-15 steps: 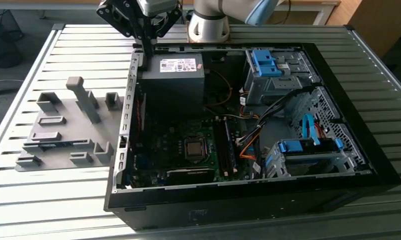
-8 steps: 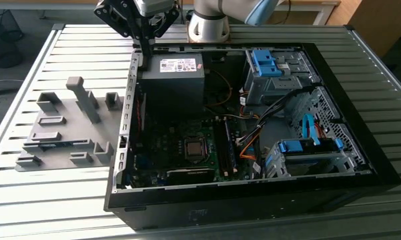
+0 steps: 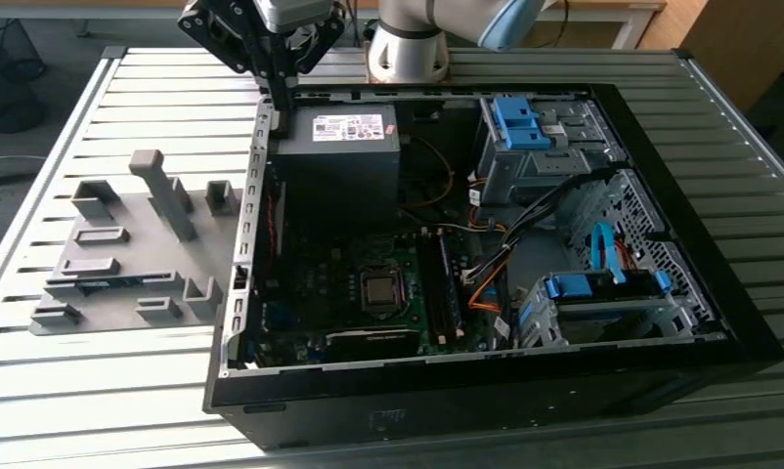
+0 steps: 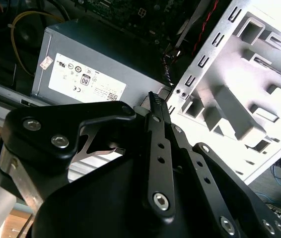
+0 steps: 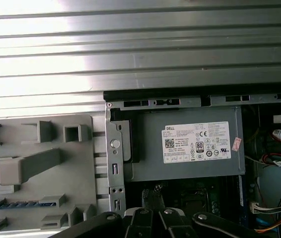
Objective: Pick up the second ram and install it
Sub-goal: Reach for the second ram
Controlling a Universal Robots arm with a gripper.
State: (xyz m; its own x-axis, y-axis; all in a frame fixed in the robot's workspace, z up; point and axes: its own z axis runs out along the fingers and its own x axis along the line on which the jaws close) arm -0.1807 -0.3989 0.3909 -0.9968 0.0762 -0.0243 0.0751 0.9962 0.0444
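The second ram is a thin blue-green strip lying edge-up in a slot of the grey holder plate, on the table beside the open computer case. The exterior view shows the ram on the near part of the plate. My gripper hangs over the case's back corner, above the case wall next to the power supply, well away from the ram. Its thin fingers are pressed together with nothing between them. The gripper tips point down at the case edge.
The open case holds the motherboard with its dark memory slots, orange and black cables, and drive bays with bright blue latches. Grey blocks stand upright on the holder plate. The slatted metal table surrounds everything.
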